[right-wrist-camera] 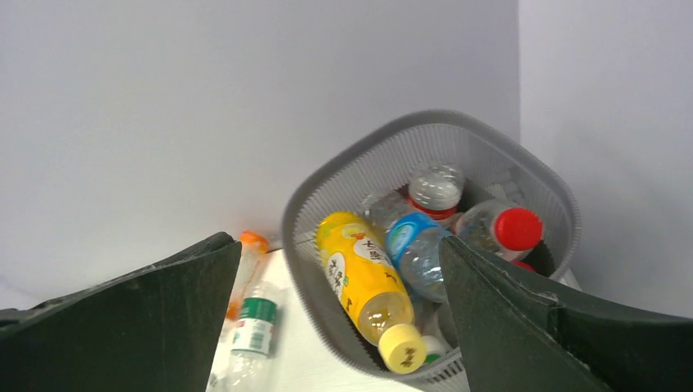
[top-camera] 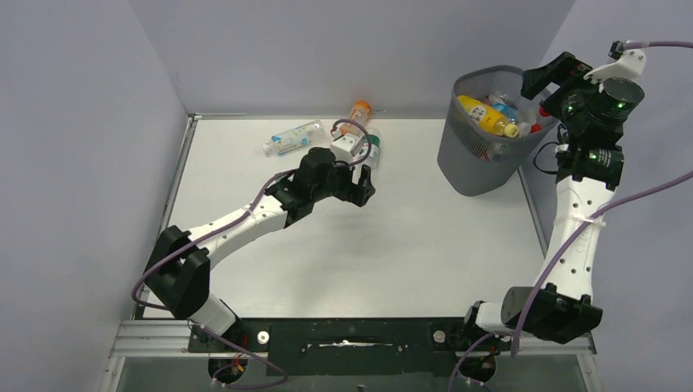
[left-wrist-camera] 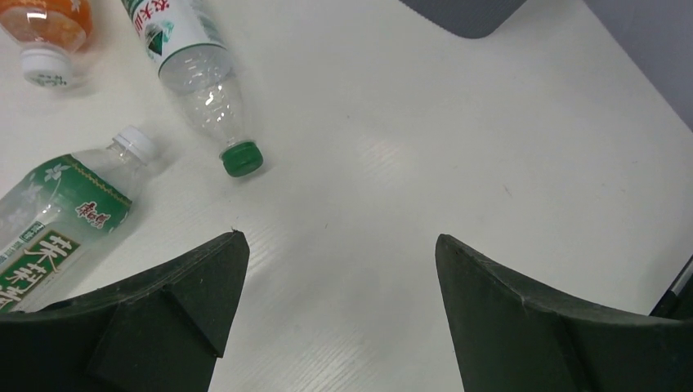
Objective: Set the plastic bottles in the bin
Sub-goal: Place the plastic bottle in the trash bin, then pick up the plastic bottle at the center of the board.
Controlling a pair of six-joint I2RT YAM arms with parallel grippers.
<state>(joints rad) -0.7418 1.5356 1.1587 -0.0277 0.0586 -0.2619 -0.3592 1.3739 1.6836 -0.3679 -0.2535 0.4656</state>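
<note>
The bin (top-camera: pixel 472 167) stands at the far right with several plastic bottles inside, among them a yellow one (right-wrist-camera: pixel 364 278), a blue-labelled one (right-wrist-camera: pixel 413 245) and a red-capped one (right-wrist-camera: pixel 511 229). My right gripper (top-camera: pixel 549 75) hangs open and empty above the bin's right rim (right-wrist-camera: pixel 327 188). On the table lie an orange bottle (left-wrist-camera: pixel 45 24), a green-capped clear bottle (left-wrist-camera: pixel 196 57) and a white-capped green-labelled bottle (left-wrist-camera: pixel 61 212). A blue-labelled clear bottle (top-camera: pixel 292 137) lies further left. My left gripper (left-wrist-camera: pixel 339 245) is open over bare table, just near of the green bottles.
Grey walls enclose the table on the left, back and right. The bin's corner (left-wrist-camera: pixel 462 12) shows at the top of the left wrist view. The table's (top-camera: pixel 409 245) right edge runs close by the bin.
</note>
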